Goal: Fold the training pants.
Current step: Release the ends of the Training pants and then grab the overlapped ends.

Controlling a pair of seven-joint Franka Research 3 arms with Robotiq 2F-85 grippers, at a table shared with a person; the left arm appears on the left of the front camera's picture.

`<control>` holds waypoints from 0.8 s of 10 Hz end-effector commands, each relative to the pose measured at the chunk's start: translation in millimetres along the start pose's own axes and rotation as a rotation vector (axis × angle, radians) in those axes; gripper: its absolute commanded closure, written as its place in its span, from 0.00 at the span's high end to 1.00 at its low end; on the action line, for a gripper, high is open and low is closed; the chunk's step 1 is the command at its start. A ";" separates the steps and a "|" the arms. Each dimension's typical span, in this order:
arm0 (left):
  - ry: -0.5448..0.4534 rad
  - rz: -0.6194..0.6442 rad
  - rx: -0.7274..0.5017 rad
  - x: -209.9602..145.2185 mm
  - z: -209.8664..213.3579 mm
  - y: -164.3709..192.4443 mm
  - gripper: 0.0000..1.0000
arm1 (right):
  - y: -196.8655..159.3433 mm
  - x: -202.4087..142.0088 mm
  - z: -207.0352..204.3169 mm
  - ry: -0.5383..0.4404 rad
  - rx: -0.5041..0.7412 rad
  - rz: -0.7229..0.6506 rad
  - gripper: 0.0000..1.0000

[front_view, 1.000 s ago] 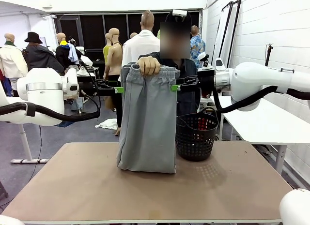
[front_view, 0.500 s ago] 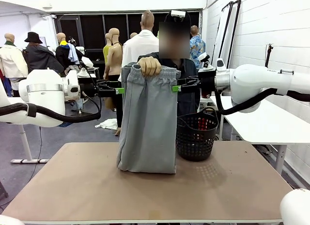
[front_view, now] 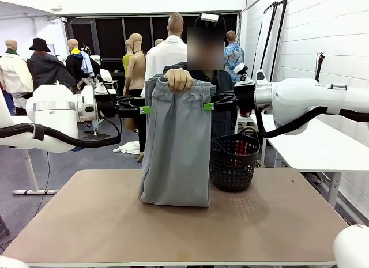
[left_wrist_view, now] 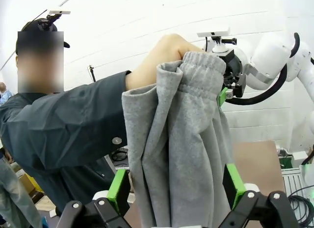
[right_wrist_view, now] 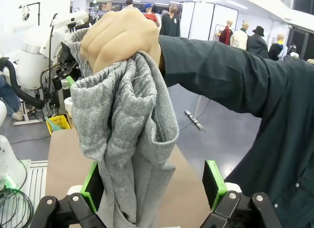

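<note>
one brown surface (front_view: 173,222) lies before you; the training pants (front_view: 176,147) hang over it, lower end touching it, just beside the black basket (front_view: 233,161). your left end effector (front_view: 144,109) and right end effector (front_view: 208,105) both stand spread apart, flanking the waistband, which a person's hand (front_view: 177,79) grips.

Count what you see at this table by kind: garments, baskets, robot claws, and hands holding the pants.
Training pants: 1
Black mesh basket: 1
Claws, left claw and right claw: 2
Person's hand on the waistband: 1
Total: 5
</note>
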State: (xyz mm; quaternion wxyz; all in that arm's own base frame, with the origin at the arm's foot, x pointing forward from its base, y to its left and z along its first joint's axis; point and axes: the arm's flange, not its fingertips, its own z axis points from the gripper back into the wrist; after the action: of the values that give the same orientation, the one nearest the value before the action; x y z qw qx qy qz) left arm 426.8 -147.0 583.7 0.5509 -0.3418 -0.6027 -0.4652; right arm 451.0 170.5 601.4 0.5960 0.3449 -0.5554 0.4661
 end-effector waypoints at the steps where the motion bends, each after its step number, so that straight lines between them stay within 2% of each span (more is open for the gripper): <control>1: -0.008 -0.028 -0.030 -5.8 -4.7 6.8 1.00 | 4.2 -1.6 -7.2 -0.025 0.014 -0.009 1.00; 3: 0.003 -0.033 -0.045 -7.2 -10.8 10.3 1.00 | 3.3 -4.0 -9.1 -0.063 0.078 -0.025 1.00; 8: -0.008 -0.054 -0.099 -4.8 -22.0 19.6 1.00 | -3.9 -0.9 -12.1 -0.057 0.120 0.011 1.00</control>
State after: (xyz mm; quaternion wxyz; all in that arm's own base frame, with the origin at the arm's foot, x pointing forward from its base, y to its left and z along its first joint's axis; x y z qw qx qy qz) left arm 448.1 -160.2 582.5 0.5308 -0.3528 -0.5932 -0.4919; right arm 452.1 179.0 596.9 0.5619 0.3927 -0.5471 0.4804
